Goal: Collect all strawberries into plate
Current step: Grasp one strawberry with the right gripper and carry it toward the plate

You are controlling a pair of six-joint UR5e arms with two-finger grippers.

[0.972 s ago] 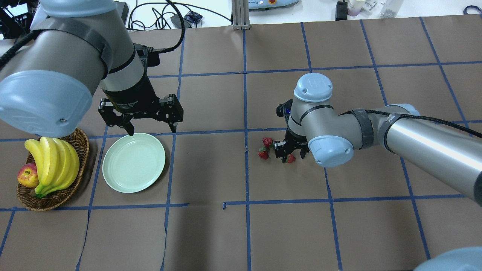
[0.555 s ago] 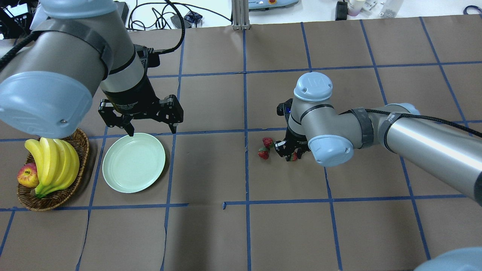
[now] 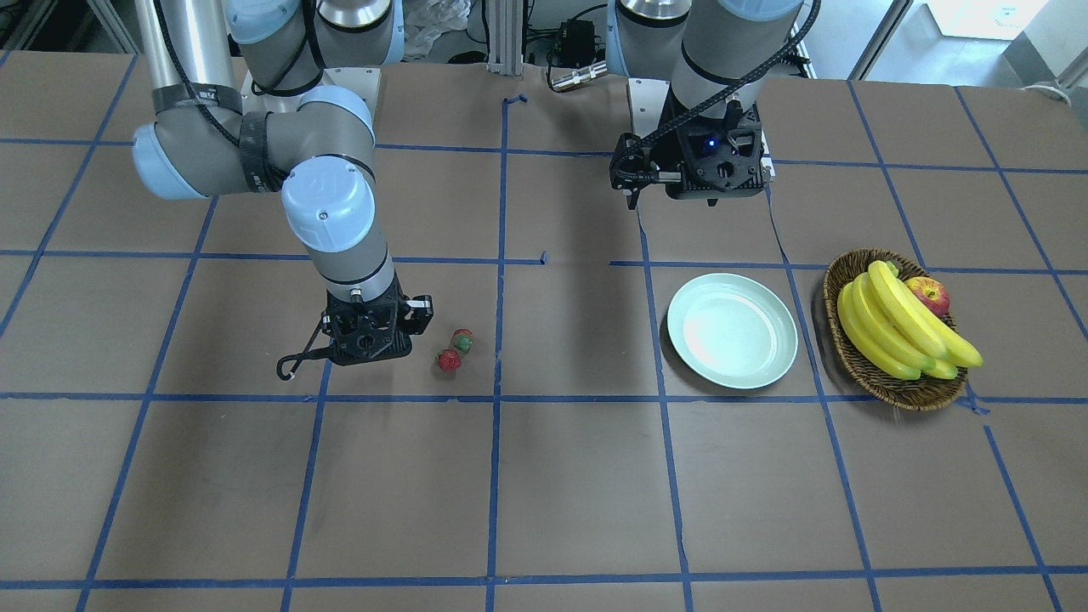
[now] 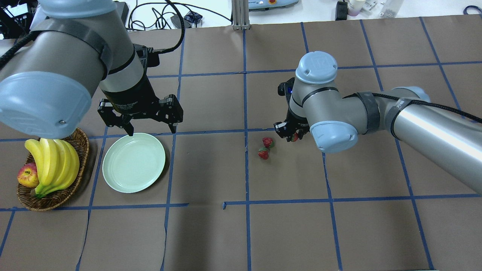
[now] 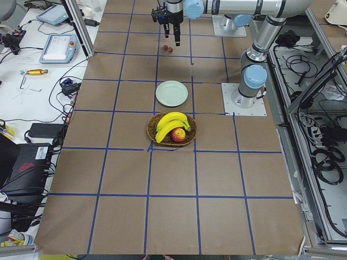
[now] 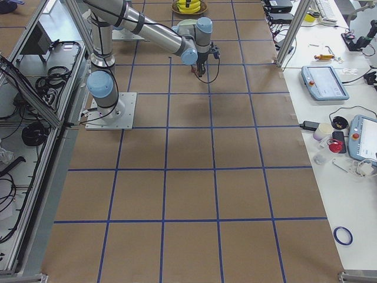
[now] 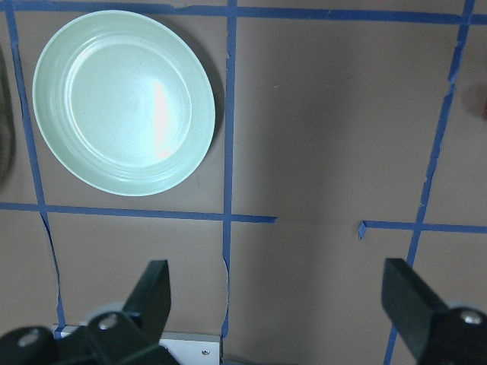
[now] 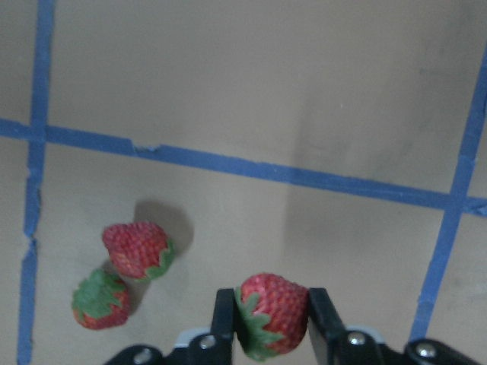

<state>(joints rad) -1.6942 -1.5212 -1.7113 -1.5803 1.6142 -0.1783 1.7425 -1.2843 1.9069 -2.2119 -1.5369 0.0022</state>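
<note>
My right gripper (image 8: 270,319) is shut on one strawberry (image 8: 272,314) and holds it above the table; it also shows in the overhead view (image 4: 293,136). Two more strawberries (image 4: 267,142) (image 4: 263,153) lie on the table just left of that gripper, and show in the right wrist view (image 8: 137,249) (image 8: 100,299) and the front view (image 3: 462,341) (image 3: 448,360). The mint-green plate (image 4: 134,162) lies bare at the left. My left gripper (image 4: 151,131) is open and empty, hovering high beside the plate. The plate shows in the left wrist view (image 7: 124,101).
A wicker basket (image 4: 81,145) with bananas (image 4: 54,164) and an apple (image 4: 28,175) stands left of the plate. Blue tape lines cross the brown table cover. Cables and devices lie beyond the table's far edge.
My right gripper closed on the third strawberry, lifted it off the table and moved up and away from the robot. The left arm has not moved.
</note>
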